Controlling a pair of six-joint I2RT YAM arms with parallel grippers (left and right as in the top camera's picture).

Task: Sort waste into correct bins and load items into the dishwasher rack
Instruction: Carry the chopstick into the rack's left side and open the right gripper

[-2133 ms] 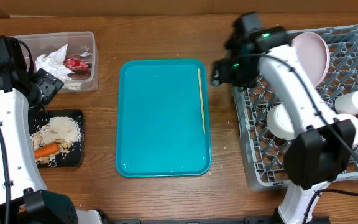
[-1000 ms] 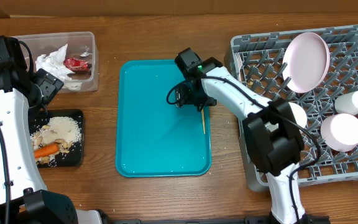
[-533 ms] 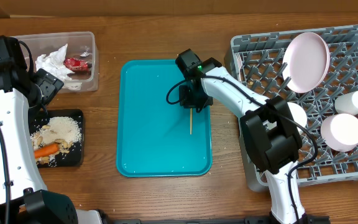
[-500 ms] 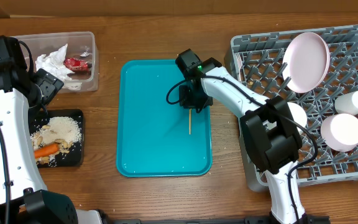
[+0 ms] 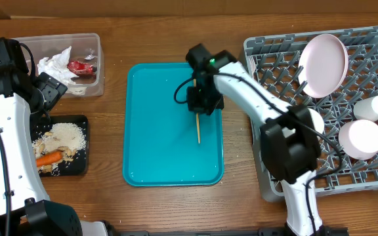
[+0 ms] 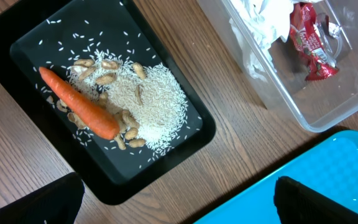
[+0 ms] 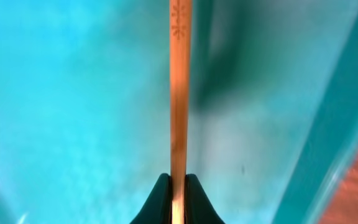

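My right gripper [image 5: 199, 109] hangs over the teal tray [image 5: 156, 131], shut on the middle of the thin wooden stick [image 5: 198, 128]. In the right wrist view the stick [image 7: 179, 93] runs straight out from between the pinched fingertips [image 7: 178, 186]. My left gripper [image 5: 44, 92] stands open and holds nothing, above the table between the black tray [image 5: 77, 168] and the clear tub [image 5: 92, 46]. An orange carrot [image 6: 79, 106], rice grains [image 6: 157, 99] and nut bits [image 6: 104, 79] lie in the black tray [image 6: 179, 146]. At the right is the grey dishwasher rack [image 5: 274, 65].
In the rack stand a pink plate [image 5: 323, 64], a cup [image 5: 373, 106] and two bowls [image 5: 361, 139]. The clear tub [image 6: 291, 106] contains crumpled white paper [image 5: 54, 64] and a red wrapper [image 6: 309, 43]. Bare wooden table surrounds the teal tray.
My right gripper came from the rack to the teal tray, shut on the stick and drew it from the tray's right edge toward the middle. The left arm stayed still.
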